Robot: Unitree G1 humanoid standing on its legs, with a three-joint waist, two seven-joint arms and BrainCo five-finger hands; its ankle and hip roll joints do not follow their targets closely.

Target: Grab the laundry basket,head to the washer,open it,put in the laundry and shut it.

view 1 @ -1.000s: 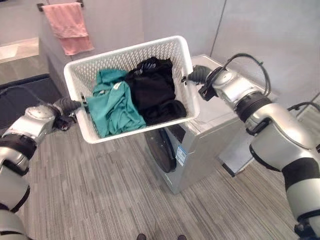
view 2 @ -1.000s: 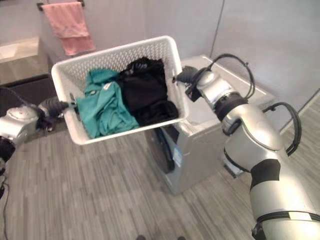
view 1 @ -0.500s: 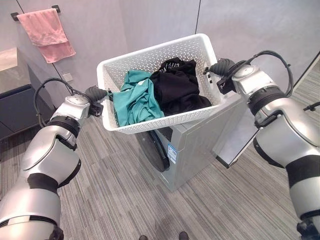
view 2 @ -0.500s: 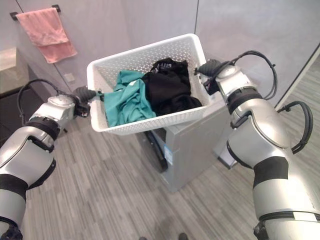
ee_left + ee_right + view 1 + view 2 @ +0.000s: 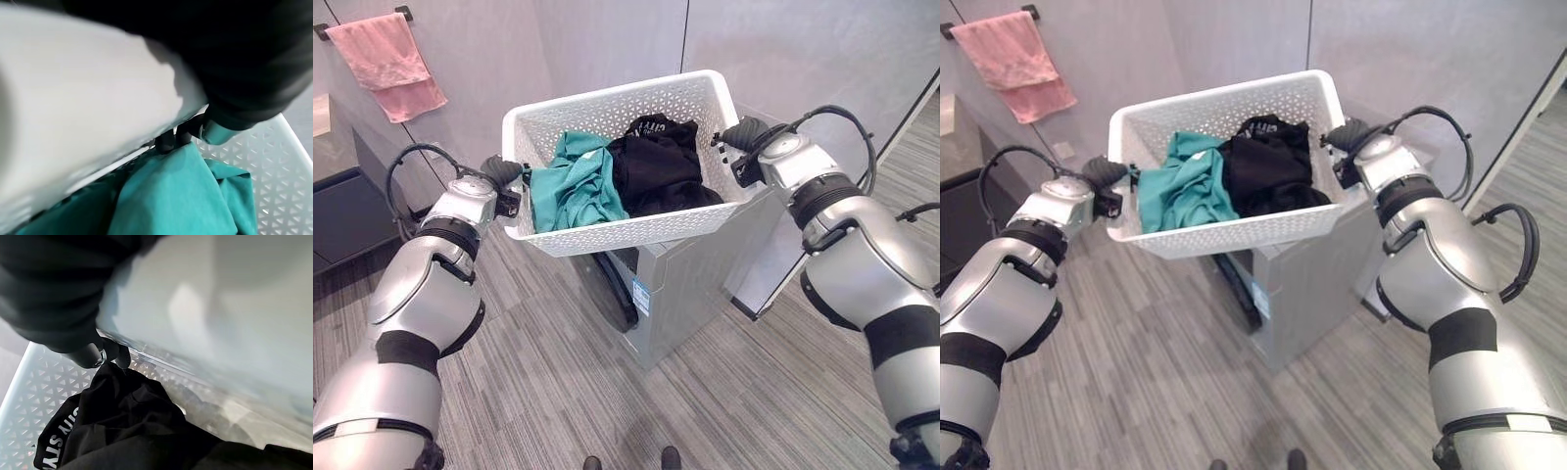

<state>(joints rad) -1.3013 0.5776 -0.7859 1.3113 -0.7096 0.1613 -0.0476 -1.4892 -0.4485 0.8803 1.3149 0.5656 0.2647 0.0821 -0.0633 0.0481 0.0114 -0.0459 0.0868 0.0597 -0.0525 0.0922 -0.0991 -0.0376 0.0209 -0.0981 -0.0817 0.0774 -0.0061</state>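
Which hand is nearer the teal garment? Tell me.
Left. The left hand grips the basket end beside the teal garment; the right hand grips the opposite end, by the black clothes.

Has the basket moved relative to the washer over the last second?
Yes. The laundry basket has moved from off the washer's left side to directly above its top, hiding most of it.

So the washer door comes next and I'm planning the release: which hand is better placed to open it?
Probably the left hand. The washer door faces the robot's left, nearer that hand than the right hand, but both grip the basket, which must be set down first.
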